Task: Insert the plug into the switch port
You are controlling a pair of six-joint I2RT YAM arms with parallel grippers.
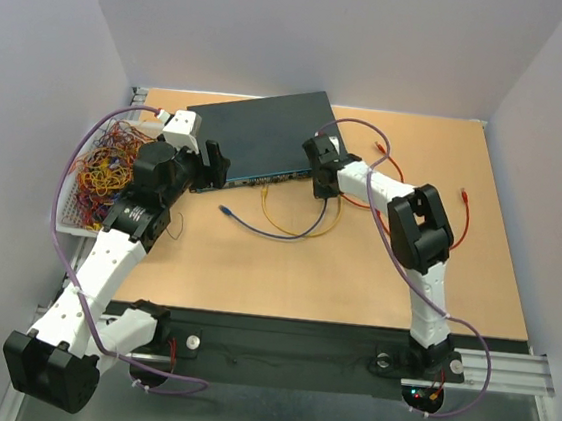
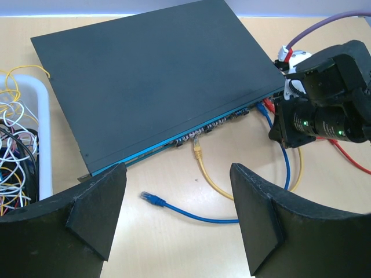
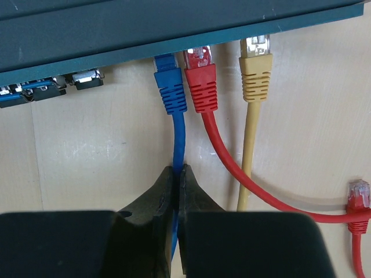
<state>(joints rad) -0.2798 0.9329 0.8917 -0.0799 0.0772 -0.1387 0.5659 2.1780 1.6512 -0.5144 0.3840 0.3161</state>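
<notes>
Right wrist view | right gripper [image 3: 177,191]: fingers pinching blue cable [image 3: 178,145] just short of switch [image 3: 174,29] | blue plug [image 3: 170,87]: nose at switch port, apparently entered, seating unconfirmed | left gripper [image 2: 177,174]: fingers spread, empty, near switch front | likely left: press home, release

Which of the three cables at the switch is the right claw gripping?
The blue network cable, leftmost plug; the right claw pinches it. The red cable and yellow cable lie free.
</notes>
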